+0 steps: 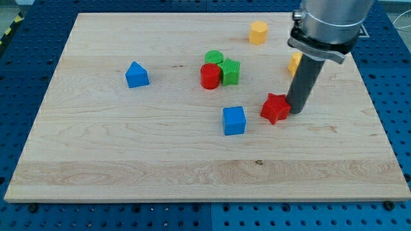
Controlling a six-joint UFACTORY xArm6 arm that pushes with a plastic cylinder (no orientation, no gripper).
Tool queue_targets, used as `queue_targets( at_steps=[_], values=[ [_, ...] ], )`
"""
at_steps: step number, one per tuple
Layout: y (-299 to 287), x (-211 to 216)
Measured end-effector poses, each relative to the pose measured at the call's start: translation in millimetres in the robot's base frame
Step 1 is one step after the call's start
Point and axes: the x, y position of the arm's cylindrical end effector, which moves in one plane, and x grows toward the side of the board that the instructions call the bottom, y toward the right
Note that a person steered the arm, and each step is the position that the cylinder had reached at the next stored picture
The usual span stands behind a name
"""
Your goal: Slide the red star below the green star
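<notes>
Wooden board (128, 167) lies on a blue perforated table (26, 70). We go from the view's bottom upward.

Nearest: blue cube (234, 120), around the board's middle. Just to its right and slightly higher, red star (275, 108).

Our tip (296, 111) is touching the red star's right edge, or very nearly. We have no jaws, only the dark rod, so nothing is spread or pinched.

Next up, at the view's left: blue block with a peaked top (137, 75), well apart from everything else.

Centre cluster, above the blue cube: red cylinder (210, 76) at left, green star (230, 71) touching its right side, green cylinder (214, 58) just behind both. The red star sits lower right of the green star, not directly under it.

Yellow block (294, 63), mostly hidden behind the rod; shape unclear.

Farthest: yellow hexagonal block (258, 32), near the top edge.
</notes>
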Motion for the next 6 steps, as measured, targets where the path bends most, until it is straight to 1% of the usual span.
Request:
queue_targets(
  at_steps=[1, 3, 4, 6],
  values=[
    [14, 1],
    [20, 50],
    [9, 42],
    [-32, -3]
  ],
)
